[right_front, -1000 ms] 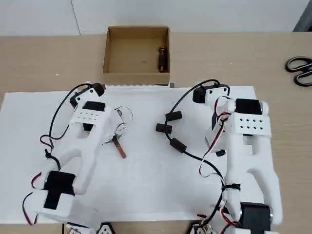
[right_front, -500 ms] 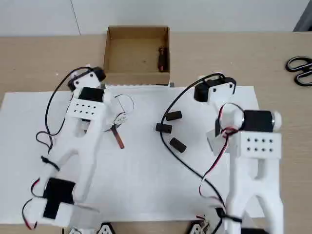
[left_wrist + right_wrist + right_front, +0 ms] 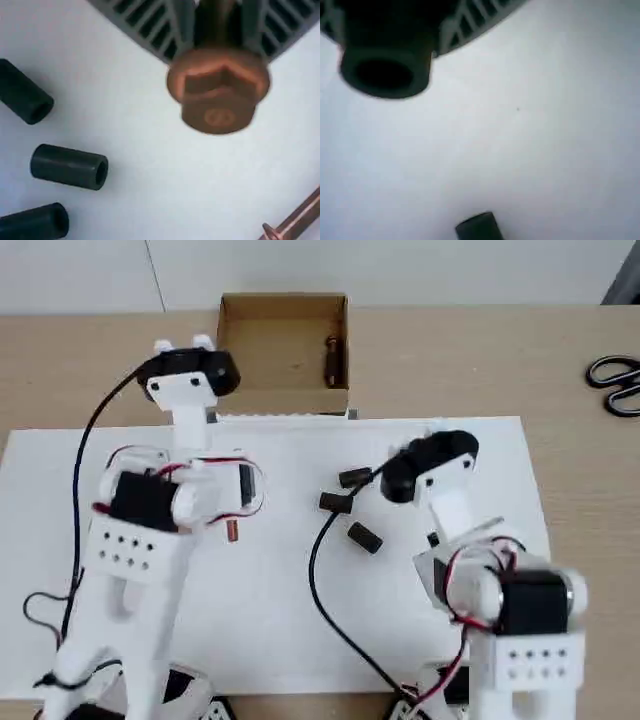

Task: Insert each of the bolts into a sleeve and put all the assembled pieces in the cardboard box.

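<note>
In the high view, the cardboard box (image 3: 285, 400) is being seen at the far edge of the white sheet (image 3: 280, 620), with one assembled piece (image 3: 332, 358) lying inside against the wall on the view's right. Three black sleeves (image 3: 336, 502) are lying loose on the sheet between the arms. In the left wrist view, a copper hex-head bolt (image 3: 218, 92) is being gripped by its shank in the closed left gripper (image 3: 218, 20), and a second bolt (image 3: 295, 220) is lying on the sheet nearby. In the right wrist view, a sleeve (image 3: 385, 67) is being clamped in the right gripper (image 3: 395, 30), and another sleeve (image 3: 479, 227) is lying on the sheet farther off.
</note>
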Controlling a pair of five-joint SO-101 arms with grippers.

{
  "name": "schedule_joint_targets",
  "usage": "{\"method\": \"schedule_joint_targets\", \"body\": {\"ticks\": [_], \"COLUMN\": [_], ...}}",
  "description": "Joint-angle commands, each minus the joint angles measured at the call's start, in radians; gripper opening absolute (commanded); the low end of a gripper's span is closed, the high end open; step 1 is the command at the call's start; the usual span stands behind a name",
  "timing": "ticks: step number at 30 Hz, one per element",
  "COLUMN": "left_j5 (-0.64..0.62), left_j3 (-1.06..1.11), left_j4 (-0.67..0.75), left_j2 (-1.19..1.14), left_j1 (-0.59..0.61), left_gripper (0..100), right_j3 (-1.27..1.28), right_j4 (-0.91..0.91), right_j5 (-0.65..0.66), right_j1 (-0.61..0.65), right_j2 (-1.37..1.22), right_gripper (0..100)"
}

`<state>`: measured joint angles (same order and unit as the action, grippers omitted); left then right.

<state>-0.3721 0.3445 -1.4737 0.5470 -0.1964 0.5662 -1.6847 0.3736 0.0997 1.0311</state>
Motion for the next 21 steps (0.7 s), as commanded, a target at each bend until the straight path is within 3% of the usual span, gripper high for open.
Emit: {"method": "schedule_joint_targets", "body": {"ticks": [1, 8, 13, 18, 21], "left_j5": [0.023, -0.051, -0.126, -0.187, -0.210], "left_j3": [0.125, 0.562, 0.842, 1.021, 1.101], "left_j4": [0.130, 0.549, 0.796, 0.847, 0.845], "left_j2": [0.138, 0.445, 0.710, 0.947, 1.063], "left_j1": [-0.006, -0.008, -0.008, -0.008, -0.006], "left_gripper": [0, 0, 0, 0, 1], "right_j3": [0.046, 0.298, 0.505, 0.667, 0.713], "right_j4": [0.038, 0.263, 0.423, 0.435, 0.469], "right_j5": [0.000, -0.011, -0.144, -0.249, -0.336], "right_j1": [0.002, 0.002, 0.070, 0.243, 0.308], "right_j2": [0.102, 0.326, 0.578, 0.792, 0.771], "right_gripper": [0.4, 0.3, 0.2, 0.2, 0.2]}}
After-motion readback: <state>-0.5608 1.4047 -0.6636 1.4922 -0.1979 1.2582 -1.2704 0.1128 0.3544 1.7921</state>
